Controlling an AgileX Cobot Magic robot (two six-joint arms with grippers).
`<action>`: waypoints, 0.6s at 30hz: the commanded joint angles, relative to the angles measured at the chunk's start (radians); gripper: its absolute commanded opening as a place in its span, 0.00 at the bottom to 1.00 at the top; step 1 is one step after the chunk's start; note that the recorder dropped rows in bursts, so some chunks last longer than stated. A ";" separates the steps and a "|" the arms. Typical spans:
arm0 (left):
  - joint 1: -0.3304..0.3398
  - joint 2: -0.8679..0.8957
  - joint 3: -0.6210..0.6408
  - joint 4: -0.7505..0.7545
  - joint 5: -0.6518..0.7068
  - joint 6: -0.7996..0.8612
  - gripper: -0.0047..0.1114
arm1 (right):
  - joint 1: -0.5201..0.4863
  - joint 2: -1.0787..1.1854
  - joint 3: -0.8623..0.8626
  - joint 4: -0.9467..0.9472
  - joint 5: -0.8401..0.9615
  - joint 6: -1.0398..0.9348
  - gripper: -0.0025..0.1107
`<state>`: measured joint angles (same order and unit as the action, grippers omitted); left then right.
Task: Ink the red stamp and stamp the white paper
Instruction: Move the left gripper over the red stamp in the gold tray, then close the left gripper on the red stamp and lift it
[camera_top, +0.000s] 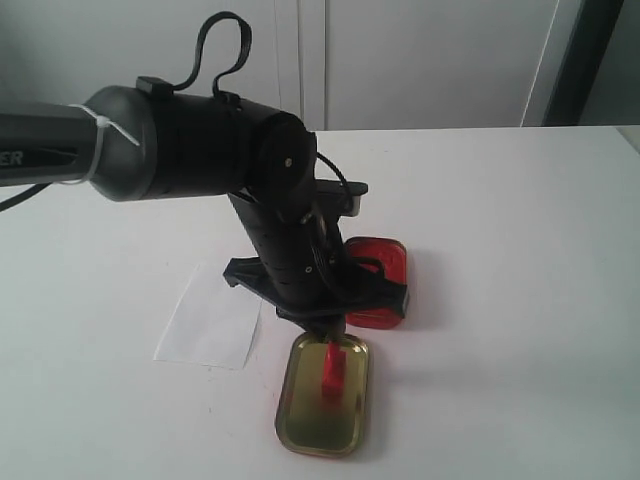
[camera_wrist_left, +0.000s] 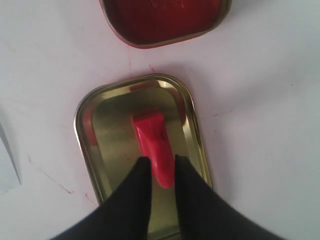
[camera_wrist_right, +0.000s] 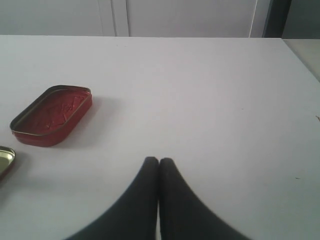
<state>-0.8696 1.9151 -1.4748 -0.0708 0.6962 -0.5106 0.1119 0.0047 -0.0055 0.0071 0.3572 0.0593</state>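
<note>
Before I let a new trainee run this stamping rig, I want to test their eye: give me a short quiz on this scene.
1. Which claw is above the small red plastic T-shaped stamp?
2. True or false: the right claw is open.
3. The stamp stands in: A the gold-coloured metal tin lid, B a blue bowl, C a wooden tray.

Key: 1 the left claw, not yet gripping it. 2 false, its fingers are pressed together with nothing between them. 3 A.
</note>
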 joint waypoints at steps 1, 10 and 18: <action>-0.004 0.016 -0.004 0.004 0.007 -0.008 0.37 | -0.004 -0.005 0.006 0.001 -0.013 0.004 0.02; -0.004 0.068 -0.004 0.004 -0.007 -0.008 0.45 | -0.004 -0.005 0.006 0.001 -0.013 0.004 0.02; -0.004 0.083 -0.004 0.002 -0.005 -0.008 0.45 | -0.004 -0.005 0.006 0.001 -0.013 0.004 0.02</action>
<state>-0.8696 2.0009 -1.4748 -0.0637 0.6778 -0.5106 0.1119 0.0047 -0.0055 0.0071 0.3572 0.0593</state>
